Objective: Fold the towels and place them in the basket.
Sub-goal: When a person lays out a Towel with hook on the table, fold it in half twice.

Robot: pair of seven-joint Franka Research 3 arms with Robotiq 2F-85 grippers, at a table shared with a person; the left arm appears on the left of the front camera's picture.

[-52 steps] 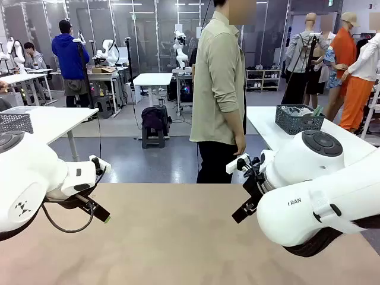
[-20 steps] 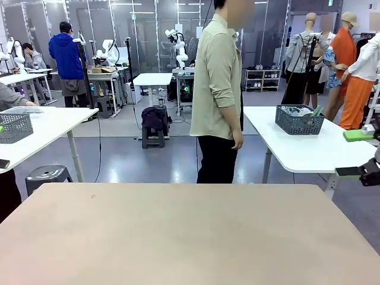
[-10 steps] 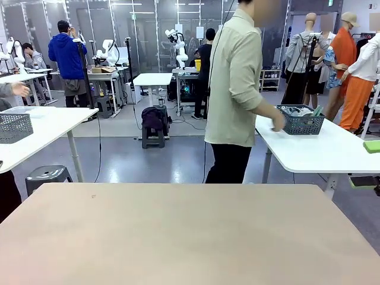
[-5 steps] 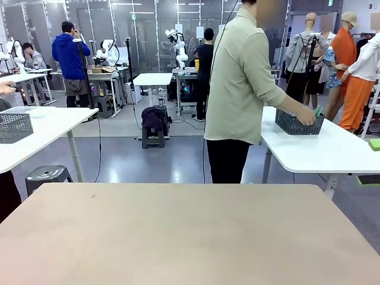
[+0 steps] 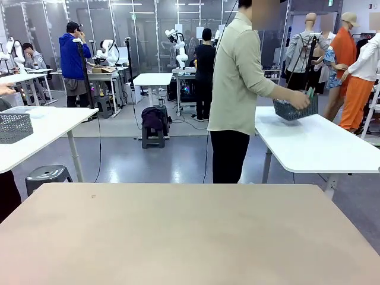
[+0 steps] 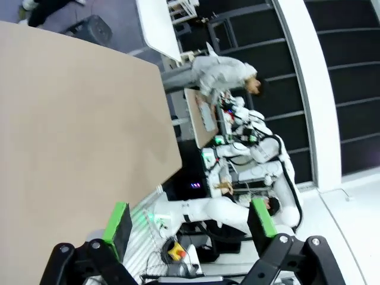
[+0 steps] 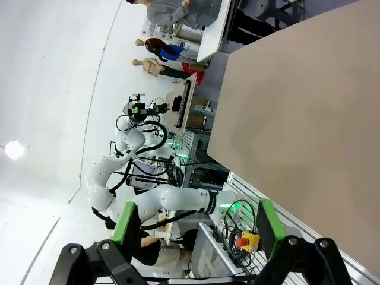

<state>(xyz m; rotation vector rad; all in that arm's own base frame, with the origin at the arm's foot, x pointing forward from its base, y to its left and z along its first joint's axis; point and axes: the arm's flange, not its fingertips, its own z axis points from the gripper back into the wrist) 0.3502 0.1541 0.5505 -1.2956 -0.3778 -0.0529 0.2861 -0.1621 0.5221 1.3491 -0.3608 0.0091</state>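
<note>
The left gripper (image 6: 190, 224) has its 2 green-padded fingers (image 6: 117, 221) spread wide with nothing between them, and the tan table (image 6: 77, 119) lies ahead. The right gripper (image 7: 196, 224) is equally spread and empty. At the far right, a person (image 5: 240, 89) holds the wire-mesh basket (image 5: 291, 110) tilted over a white table (image 5: 314, 145). Its contents are too small to make out.
</note>
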